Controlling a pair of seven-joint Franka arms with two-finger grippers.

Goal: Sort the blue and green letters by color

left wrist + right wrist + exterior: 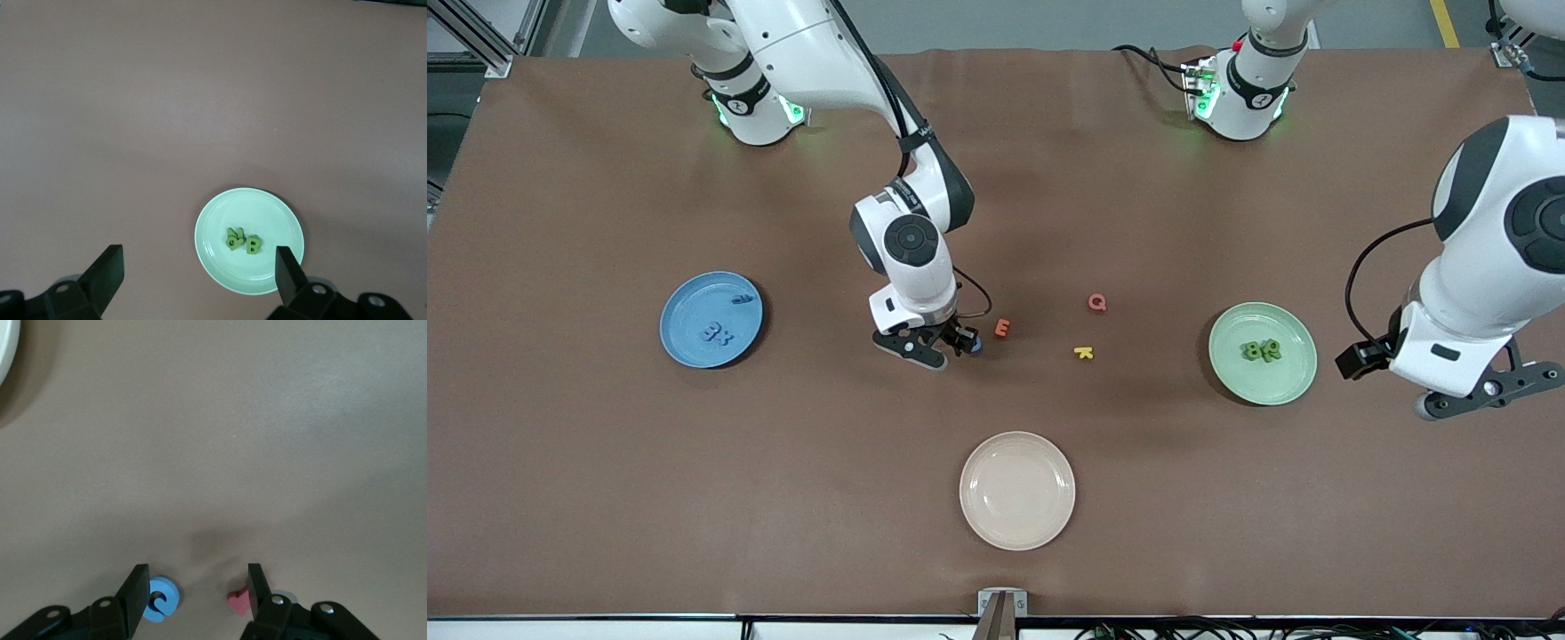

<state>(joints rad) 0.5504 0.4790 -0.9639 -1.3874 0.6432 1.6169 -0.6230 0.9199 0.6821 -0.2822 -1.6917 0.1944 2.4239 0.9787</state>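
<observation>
Front view: at mid-frame the right gripper (pixel 947 345) is down at the table beside a blue c (pixel 976 345), presumably to pick it up. The blue plate (pixel 680 302) holds three blue letters (pixel 717 335). The green plate (pixel 1294 378) holds a clump of green letters (pixel 1261 350), and the left gripper (pixel 1489 391) moves beside it. Left wrist view: its fingers stand wide apart, and the clump looks like two letters, though I cannot be sure. Right wrist view: the fingers are apart and not yet clamped, with the c below one finger (pixel 137 593) and one reddish piece (pixel 237 601) at the other.

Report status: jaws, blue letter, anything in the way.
Right gripper low at table centre, jaws not yet shut on blue c. Left gripper moves, open, beside green plate. Red piece by one jaw.
</observation>
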